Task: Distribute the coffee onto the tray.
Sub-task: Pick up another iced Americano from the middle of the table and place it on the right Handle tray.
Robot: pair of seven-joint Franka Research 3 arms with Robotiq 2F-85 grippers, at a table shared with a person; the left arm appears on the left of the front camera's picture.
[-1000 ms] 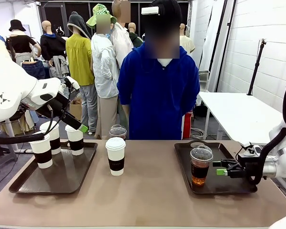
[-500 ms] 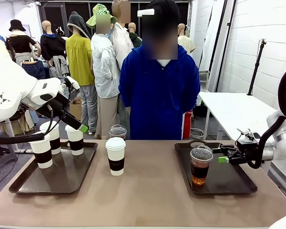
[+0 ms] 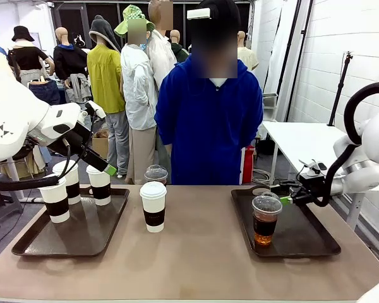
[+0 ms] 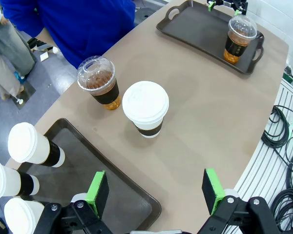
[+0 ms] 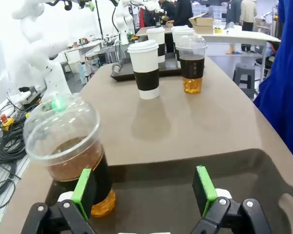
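The right gripper (image 3: 284, 193) sits open beside the iced coffee (image 3: 266, 218) on the right tray (image 3: 306, 247); the left gripper (image 4: 156, 187) hovers open over the left tray (image 3: 88, 235). A paper cup (image 3: 153, 206) and another iced cup (image 3: 156, 173) on the table (image 3: 196, 265) seemingly await distribution.

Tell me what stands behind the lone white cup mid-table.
A dome-lidded iced coffee, on the table. From the front the white cup covers all but its lid; the left wrist view shows brown coffee inside.
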